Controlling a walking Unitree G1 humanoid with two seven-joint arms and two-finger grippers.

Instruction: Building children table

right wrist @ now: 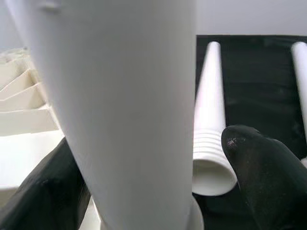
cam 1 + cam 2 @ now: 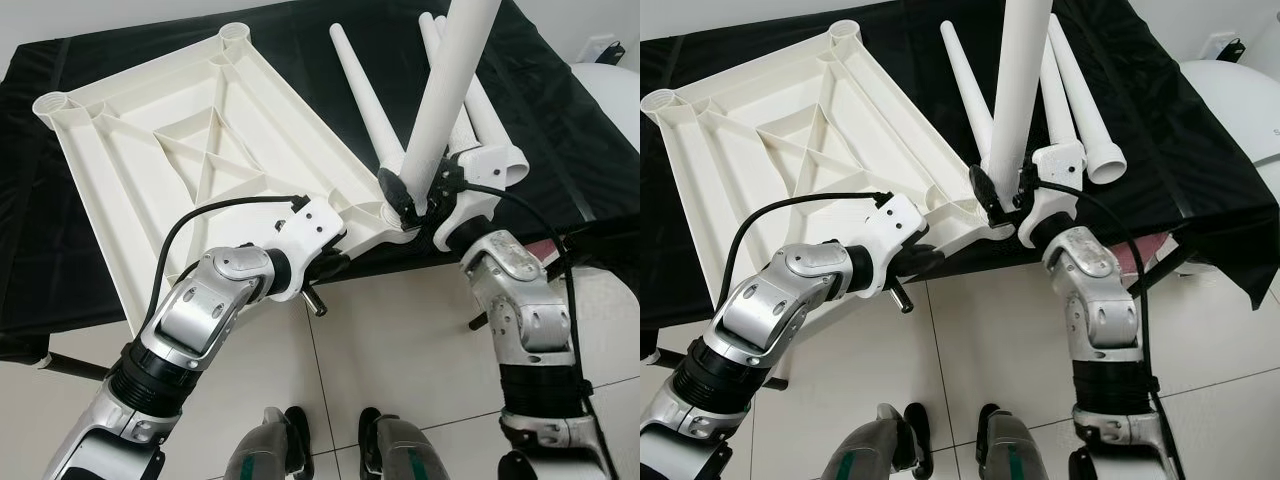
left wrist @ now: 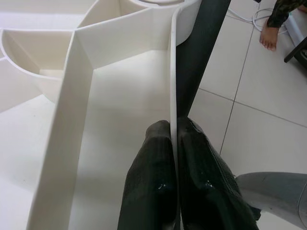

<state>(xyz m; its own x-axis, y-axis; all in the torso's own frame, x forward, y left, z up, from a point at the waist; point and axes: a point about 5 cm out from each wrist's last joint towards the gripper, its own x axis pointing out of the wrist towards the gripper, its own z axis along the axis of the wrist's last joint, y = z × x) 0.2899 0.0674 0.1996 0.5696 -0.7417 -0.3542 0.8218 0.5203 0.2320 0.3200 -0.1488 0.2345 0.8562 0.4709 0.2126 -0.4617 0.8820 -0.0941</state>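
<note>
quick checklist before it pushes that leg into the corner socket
1. Left tool clamps the tabletop rim: ok, the wrist view shows both black fingers pinching the thin white edge.
2. Right tool holds the leg: no, fingers sit open on either side of the tube.
3. Leg's lower end meets the near right corner socket: ok, it stands at that corner; how deep it sits, cannot tell.
4. Leg is square to the tabletop: cannot tell, it looks slanted in both eye views.
5. Tabletop rests underside up on the black cloth: ok, ribs face up.
6. Spare legs lie apart from that corner: ok.
</note>
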